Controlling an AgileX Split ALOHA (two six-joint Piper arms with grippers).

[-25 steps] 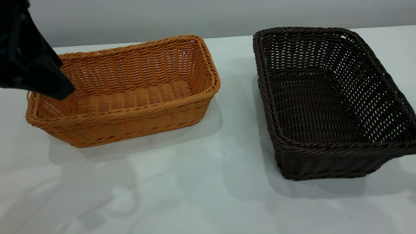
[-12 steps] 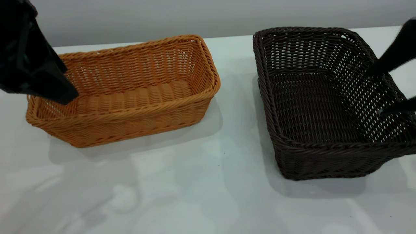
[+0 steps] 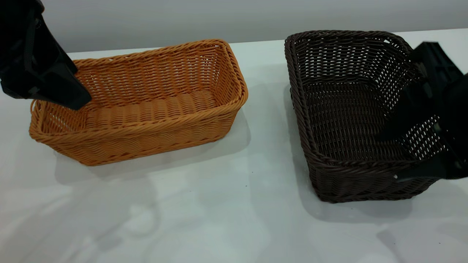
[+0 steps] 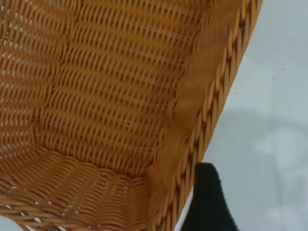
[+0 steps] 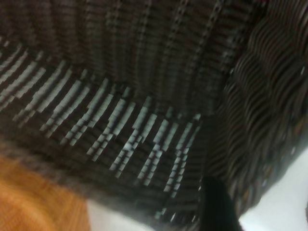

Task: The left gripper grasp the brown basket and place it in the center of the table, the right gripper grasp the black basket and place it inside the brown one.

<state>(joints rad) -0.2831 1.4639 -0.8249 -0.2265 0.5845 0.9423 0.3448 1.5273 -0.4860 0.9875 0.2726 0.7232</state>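
A clear strip of white counter [image 3: 263, 120] runs between the orange-tan woven wicker basket [image 3: 146, 106] and the dark brown-black woven wicker basket [image 3: 351, 120], and the near counter lies bare. The left gripper [image 3: 69, 96] blocks the orange-tan basket's left end. The right gripper [image 3: 402, 153] straddles the dark basket's near wall, crowding that side.

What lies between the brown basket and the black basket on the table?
Nothing: the exterior view shows only bare table and shadow between the brown basket and the black basket.
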